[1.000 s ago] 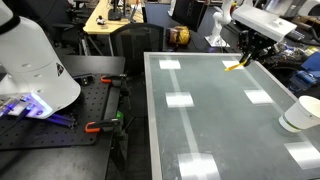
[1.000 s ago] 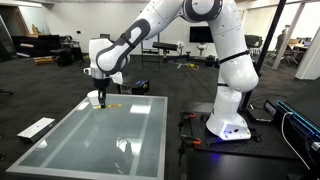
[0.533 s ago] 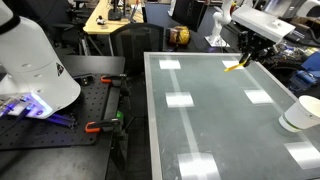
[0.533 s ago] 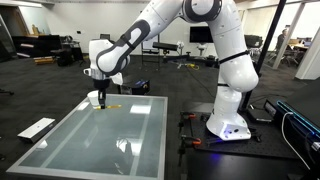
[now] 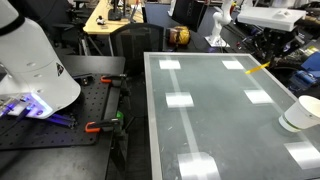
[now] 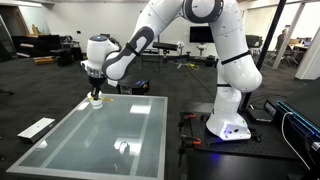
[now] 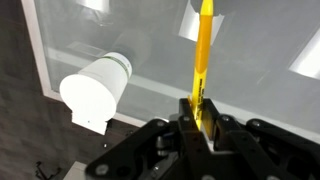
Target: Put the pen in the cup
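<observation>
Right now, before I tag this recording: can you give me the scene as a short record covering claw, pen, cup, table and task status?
claw: shut on the pen, gripping one end
pen: thin, yellow, sticking out well past the claw; appears raised off the glass
cup: white, wide, upright near the table's edge, apart from the pen
table: glass top reflecting ceiling lights
task status: pen grasped, not yet in the cup
</observation>
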Action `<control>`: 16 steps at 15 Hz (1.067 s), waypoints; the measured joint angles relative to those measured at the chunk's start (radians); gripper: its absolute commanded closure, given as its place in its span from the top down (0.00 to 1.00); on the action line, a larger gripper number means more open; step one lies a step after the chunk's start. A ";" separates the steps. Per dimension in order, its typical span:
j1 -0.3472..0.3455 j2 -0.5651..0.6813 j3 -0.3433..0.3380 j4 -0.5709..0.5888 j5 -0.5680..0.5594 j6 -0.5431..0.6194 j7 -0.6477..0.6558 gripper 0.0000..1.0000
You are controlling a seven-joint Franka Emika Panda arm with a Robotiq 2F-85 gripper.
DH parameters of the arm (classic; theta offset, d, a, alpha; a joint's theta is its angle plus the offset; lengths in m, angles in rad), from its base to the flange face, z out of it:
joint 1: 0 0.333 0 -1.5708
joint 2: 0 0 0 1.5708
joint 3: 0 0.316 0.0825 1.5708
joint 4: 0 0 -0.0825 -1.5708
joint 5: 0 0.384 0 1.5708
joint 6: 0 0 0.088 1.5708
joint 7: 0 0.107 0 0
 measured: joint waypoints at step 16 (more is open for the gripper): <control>0.389 0.114 -0.401 0.121 -0.881 -0.113 1.269 0.04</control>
